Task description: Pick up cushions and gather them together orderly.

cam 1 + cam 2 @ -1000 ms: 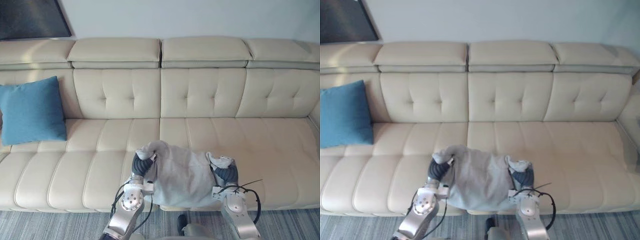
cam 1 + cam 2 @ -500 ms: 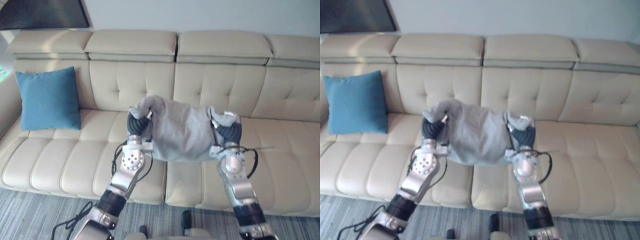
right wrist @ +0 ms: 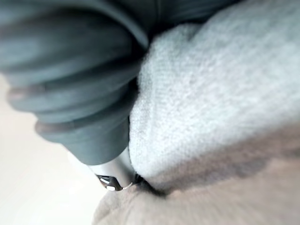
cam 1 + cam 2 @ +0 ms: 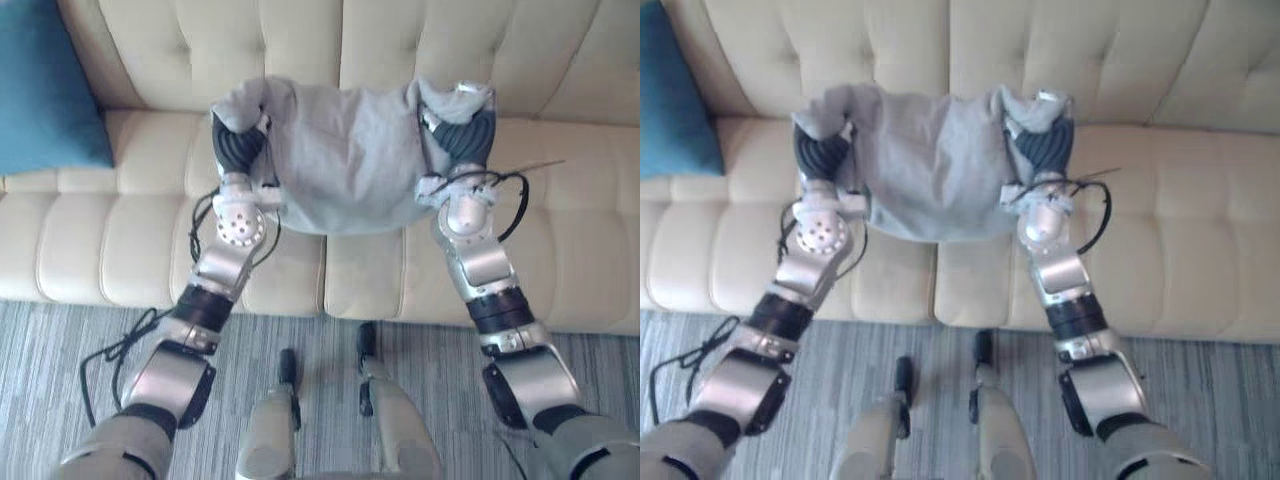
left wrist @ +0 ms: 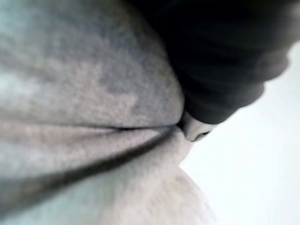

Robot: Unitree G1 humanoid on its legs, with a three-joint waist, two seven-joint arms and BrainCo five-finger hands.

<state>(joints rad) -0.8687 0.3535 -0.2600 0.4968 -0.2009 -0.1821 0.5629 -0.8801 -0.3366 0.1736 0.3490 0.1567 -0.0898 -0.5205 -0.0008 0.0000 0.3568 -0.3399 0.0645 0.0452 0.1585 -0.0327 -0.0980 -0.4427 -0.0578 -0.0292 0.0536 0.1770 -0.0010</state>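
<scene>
Left hand (image 4: 238, 150) and right hand (image 4: 468, 135) each had one end of the grey cushion (image 4: 345, 160), which was stretched between them like a slack sack. Its two upper corners were bunched over the dark wrist covers. Both hands were clenched on the cloth. The cushion sagged in the middle and looked soft and underfilled. It seemed to hang clear of the sofa (image 4: 560, 260), though I couldn't be sure its lower edge was free.

What mattered was the blue cushion (image 4: 45, 90). The grey cushion was well apart from it, off to the robot's right of it, with bare seat between the two. Its long axis ran straight across from hand to hand, so it pointed toward the blue cushion. The left hand was the nearer one and the right hand was a full cushion-length farther away.

To my eye the pick-up was done and the carry was what remained. That meant a sideways shift to the robot's left, with the end in the left hand arriving first beside the blue cushion. With such a limp load, one end might slip before it got there.
</scene>
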